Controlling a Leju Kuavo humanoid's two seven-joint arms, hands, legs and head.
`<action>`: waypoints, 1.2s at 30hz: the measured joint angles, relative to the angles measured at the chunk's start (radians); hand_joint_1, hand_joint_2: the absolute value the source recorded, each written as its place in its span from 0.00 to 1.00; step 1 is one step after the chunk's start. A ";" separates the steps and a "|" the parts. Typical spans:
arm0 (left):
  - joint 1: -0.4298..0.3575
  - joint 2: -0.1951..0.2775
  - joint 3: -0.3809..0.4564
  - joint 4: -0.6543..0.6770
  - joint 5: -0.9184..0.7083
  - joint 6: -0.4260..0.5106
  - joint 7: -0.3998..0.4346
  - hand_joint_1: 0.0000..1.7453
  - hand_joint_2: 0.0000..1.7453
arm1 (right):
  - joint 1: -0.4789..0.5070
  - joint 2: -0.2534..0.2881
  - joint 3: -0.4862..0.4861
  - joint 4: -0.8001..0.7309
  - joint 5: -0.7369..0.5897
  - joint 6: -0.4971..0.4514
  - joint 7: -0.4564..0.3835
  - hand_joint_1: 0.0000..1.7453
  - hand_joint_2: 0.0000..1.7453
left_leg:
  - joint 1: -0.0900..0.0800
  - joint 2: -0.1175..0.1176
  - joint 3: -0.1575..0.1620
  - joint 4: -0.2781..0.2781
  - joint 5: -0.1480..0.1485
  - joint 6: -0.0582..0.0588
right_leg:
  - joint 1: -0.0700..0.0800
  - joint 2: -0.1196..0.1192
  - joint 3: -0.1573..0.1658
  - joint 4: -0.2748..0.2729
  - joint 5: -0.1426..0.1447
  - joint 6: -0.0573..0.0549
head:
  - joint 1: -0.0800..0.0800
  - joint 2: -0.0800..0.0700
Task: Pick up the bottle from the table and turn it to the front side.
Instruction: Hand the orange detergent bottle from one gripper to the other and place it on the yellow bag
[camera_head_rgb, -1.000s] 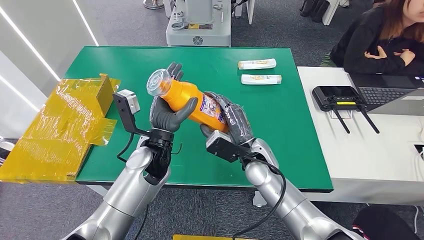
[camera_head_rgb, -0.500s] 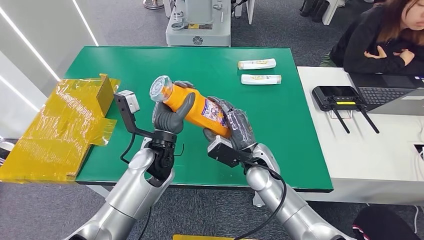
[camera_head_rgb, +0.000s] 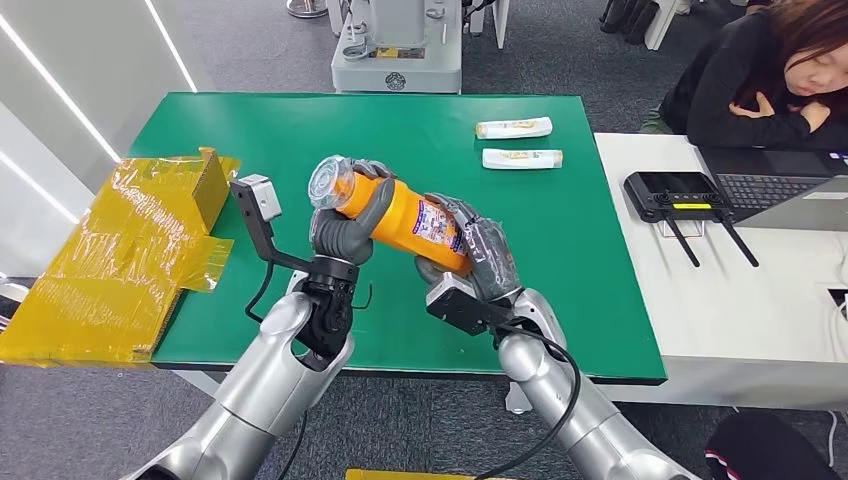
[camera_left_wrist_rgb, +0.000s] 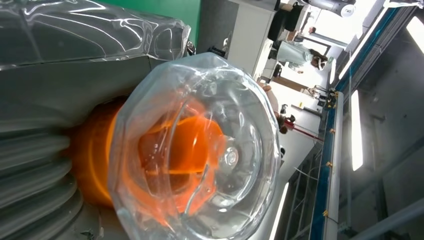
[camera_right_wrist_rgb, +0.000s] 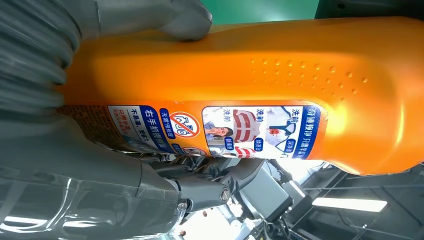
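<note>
An orange bottle (camera_head_rgb: 400, 215) with a clear cap (camera_head_rgb: 331, 184) and a blue-and-white label hangs tilted above the green table (camera_head_rgb: 560, 250), cap toward the left. My left hand (camera_head_rgb: 345, 235) grips its neck end just below the cap. My right hand (camera_head_rgb: 480, 258) holds the lower body from the right. The clear cap (camera_left_wrist_rgb: 200, 150) looms close in the left wrist view, orange behind it. The label side of the bottle (camera_right_wrist_rgb: 260, 90) faces the right wrist camera, with my grey fingers (camera_right_wrist_rgb: 150, 17) wrapped around it.
Two small white tubes (camera_head_rgb: 514, 128) (camera_head_rgb: 522, 158) lie at the table's far right. Yellow film-wrapped packaging (camera_head_rgb: 120, 250) covers the left edge. A white desk (camera_head_rgb: 740, 300) with a laptop and black controller (camera_head_rgb: 675, 195) stands to the right, where a person (camera_head_rgb: 760, 80) sits.
Both hands have carried the bottle slightly right and lower, and it has rolled a little. The cap end has tilted up slightly.
</note>
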 joint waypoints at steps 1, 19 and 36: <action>-0.001 -0.001 0.000 0.000 0.001 0.000 0.000 1.00 1.00 | 0.000 -0.001 -0.001 0.000 0.000 -0.002 -0.001 1.00 1.00 | 0.000 0.000 0.000 0.000 0.000 0.000 | 0.000 0.000 0.000 0.000 0.000 0.000 | 0.000 0.000; -0.005 -0.006 -0.001 0.015 0.004 0.001 -0.008 1.00 1.00 | 0.009 -0.012 -0.036 -0.011 -0.042 -0.033 -0.027 0.00 1.00 | 0.000 0.000 0.000 0.000 0.000 0.000 | 0.000 0.000 0.000 0.000 0.000 0.000 | 0.000 0.000; -0.006 0.004 -0.001 0.016 -0.102 0.071 -0.049 1.00 1.00 | 0.007 -0.026 -0.042 -0.001 -0.116 -0.057 -0.065 0.00 1.00 | 0.000 0.000 0.000 0.000 0.000 0.000 | 0.000 0.000 0.000 0.000 0.000 0.000 | 0.000 0.000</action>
